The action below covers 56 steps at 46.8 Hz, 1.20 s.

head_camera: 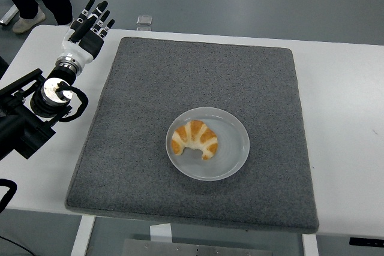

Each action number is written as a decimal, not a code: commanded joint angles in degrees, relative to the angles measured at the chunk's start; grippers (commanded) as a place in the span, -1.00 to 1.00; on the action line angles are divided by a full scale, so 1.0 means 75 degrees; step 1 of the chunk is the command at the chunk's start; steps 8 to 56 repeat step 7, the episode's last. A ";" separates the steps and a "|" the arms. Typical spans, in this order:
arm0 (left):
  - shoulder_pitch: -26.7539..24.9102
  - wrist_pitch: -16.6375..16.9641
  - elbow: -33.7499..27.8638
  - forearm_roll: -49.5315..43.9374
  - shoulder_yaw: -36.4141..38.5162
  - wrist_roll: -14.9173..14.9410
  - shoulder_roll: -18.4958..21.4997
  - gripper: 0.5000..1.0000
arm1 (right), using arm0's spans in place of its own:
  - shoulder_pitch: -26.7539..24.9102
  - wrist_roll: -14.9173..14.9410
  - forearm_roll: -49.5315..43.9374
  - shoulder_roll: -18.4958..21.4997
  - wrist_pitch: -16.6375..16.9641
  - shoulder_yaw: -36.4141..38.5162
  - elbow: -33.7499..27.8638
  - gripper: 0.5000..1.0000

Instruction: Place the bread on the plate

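Observation:
A golden croissant [194, 139] lies on the left half of a pale round plate [231, 148], near the middle of the grey mat. My left hand [90, 25] is at the mat's far left corner, over the white table, fingers straight and spread, holding nothing. It is well away from the plate. The black left arm [36, 109] runs down to the left edge. My right arm does not show.
The grey mat [198, 76] covers most of the white table [342, 100]. A small clear block [144, 21] sits at the table's far edge. A person's legs and shoe [30, 4] stand at the top left, beyond the table.

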 commanded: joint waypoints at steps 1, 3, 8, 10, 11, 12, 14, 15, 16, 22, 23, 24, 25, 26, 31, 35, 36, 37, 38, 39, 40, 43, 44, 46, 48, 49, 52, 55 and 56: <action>-0.0011 -0.0081 0.0000 0.0001 -0.0026 -0.0005 -0.0007 1.00 | 0.0001 0.0000 0.0017 0.0000 0.0007 0.0017 0.0002 0.81; -0.0011 -0.0116 0.0000 0.0012 -0.0096 -0.0005 -0.0007 1.00 | 0.0001 0.0000 0.0017 0.0000 0.0007 0.0017 0.0013 0.81; -0.0011 -0.0163 0.0000 0.0036 -0.0225 -0.0005 -0.0007 1.00 | 0.0001 0.0000 0.0017 0.0000 0.0007 0.0017 0.0048 0.81; -0.0011 -0.0163 0.0000 0.0036 -0.0225 -0.0005 -0.0007 1.00 | 0.0001 0.0000 0.0017 0.0000 0.0007 0.0017 0.0048 0.81; -0.0011 -0.0163 0.0000 0.0036 -0.0225 -0.0005 -0.0007 1.00 | 0.0001 0.0000 0.0017 0.0000 0.0007 0.0017 0.0048 0.81; -0.0011 -0.0163 0.0000 0.0036 -0.0225 -0.0005 -0.0007 1.00 | 0.0001 0.0000 0.0017 0.0000 0.0007 0.0017 0.0048 0.81; -0.0011 -0.0163 0.0000 0.0036 -0.0225 -0.0005 -0.0007 1.00 | 0.0001 0.0000 0.0017 0.0000 0.0007 0.0017 0.0048 0.81; -0.0011 -0.0163 0.0000 0.0036 -0.0225 -0.0005 -0.0007 1.00 | 0.0001 0.0000 0.0017 0.0000 0.0007 0.0017 0.0048 0.81; -0.0011 -0.0163 0.0000 0.0036 -0.0225 -0.0005 -0.0007 1.00 | 0.0001 0.0000 0.0017 0.0000 0.0007 0.0017 0.0048 0.81; -0.0011 -0.0163 0.0000 0.0036 -0.0225 -0.0005 -0.0007 1.00 | 0.0001 0.0000 0.0017 0.0000 0.0007 0.0017 0.0048 0.81; -0.0011 -0.0163 0.0000 0.0036 -0.0225 -0.0005 -0.0007 1.00 | 0.0001 0.0000 0.0017 0.0000 0.0007 0.0017 0.0048 0.81; -0.0011 -0.0163 0.0000 0.0036 -0.0225 -0.0005 -0.0007 1.00 | 0.0001 0.0000 0.0017 0.0000 0.0007 0.0017 0.0048 0.81; -0.0011 -0.0163 0.0000 0.0036 -0.0225 -0.0005 -0.0007 1.00 | 0.0001 0.0000 0.0017 0.0000 0.0007 0.0017 0.0048 0.81; -0.0011 -0.0163 0.0000 0.0036 -0.0225 -0.0005 -0.0007 1.00 | 0.0001 0.0000 0.0017 0.0000 0.0007 0.0017 0.0048 0.81; -0.0011 -0.0163 0.0000 0.0036 -0.0225 -0.0005 -0.0007 1.00 | 0.0001 0.0000 0.0017 0.0000 0.0007 0.0017 0.0048 0.81; -0.0011 -0.0163 0.0000 0.0036 -0.0225 -0.0005 -0.0007 1.00 | 0.0001 0.0000 0.0017 0.0000 0.0007 0.0017 0.0048 0.81; -0.0011 -0.0163 0.0000 0.0036 -0.0225 -0.0005 -0.0007 1.00 | 0.0001 0.0000 0.0017 0.0000 0.0007 0.0017 0.0048 0.81; -0.0011 -0.0163 0.0000 0.0036 -0.0225 -0.0005 -0.0007 1.00 | 0.0001 0.0000 0.0017 0.0000 0.0007 0.0017 0.0048 0.81; -0.0011 -0.0163 0.0000 0.0036 -0.0225 -0.0005 -0.0007 1.00 | 0.0001 0.0000 0.0017 0.0000 0.0007 0.0017 0.0048 0.81; -0.0011 -0.0163 0.0000 0.0036 -0.0225 -0.0005 -0.0007 1.00 | 0.0001 0.0000 0.0017 0.0000 0.0007 0.0017 0.0048 0.81; -0.0011 -0.0163 0.0000 0.0036 -0.0225 -0.0005 -0.0007 1.00 | 0.0001 0.0000 0.0017 0.0000 0.0007 0.0017 0.0048 0.81; -0.0011 -0.0163 0.0000 0.0036 -0.0225 -0.0005 -0.0007 1.00 | 0.0001 0.0000 0.0017 0.0000 0.0007 0.0017 0.0048 0.81; -0.0011 -0.0163 0.0000 0.0036 -0.0225 -0.0005 -0.0007 1.00 | 0.0001 0.0000 0.0017 0.0000 0.0007 0.0017 0.0048 0.81; -0.0011 -0.0163 0.0000 0.0036 -0.0225 -0.0005 -0.0007 1.00 | 0.0001 0.0000 0.0017 0.0000 0.0007 0.0017 0.0048 0.81; -0.0011 -0.0163 0.0000 0.0036 -0.0225 -0.0005 -0.0007 1.00 | 0.0001 0.0000 0.0017 0.0000 0.0007 0.0017 0.0048 0.81; -0.0011 -0.0163 0.0000 0.0036 -0.0225 -0.0005 -0.0007 1.00 | 0.0001 0.0000 0.0017 0.0000 0.0007 0.0017 0.0048 0.81; -0.0011 -0.0163 0.0000 0.0036 -0.0225 -0.0005 -0.0007 1.00 | 0.0001 0.0000 0.0017 0.0000 0.0007 0.0017 0.0048 0.81; -0.0011 -0.0163 0.0000 0.0036 -0.0225 -0.0005 -0.0007 1.00 | 0.0001 0.0000 0.0017 0.0000 0.0007 0.0017 0.0048 0.81; -0.0011 -0.0163 0.0000 0.0036 -0.0225 -0.0005 -0.0007 1.00 | 0.0001 0.0000 0.0017 0.0000 0.0007 0.0017 0.0048 0.81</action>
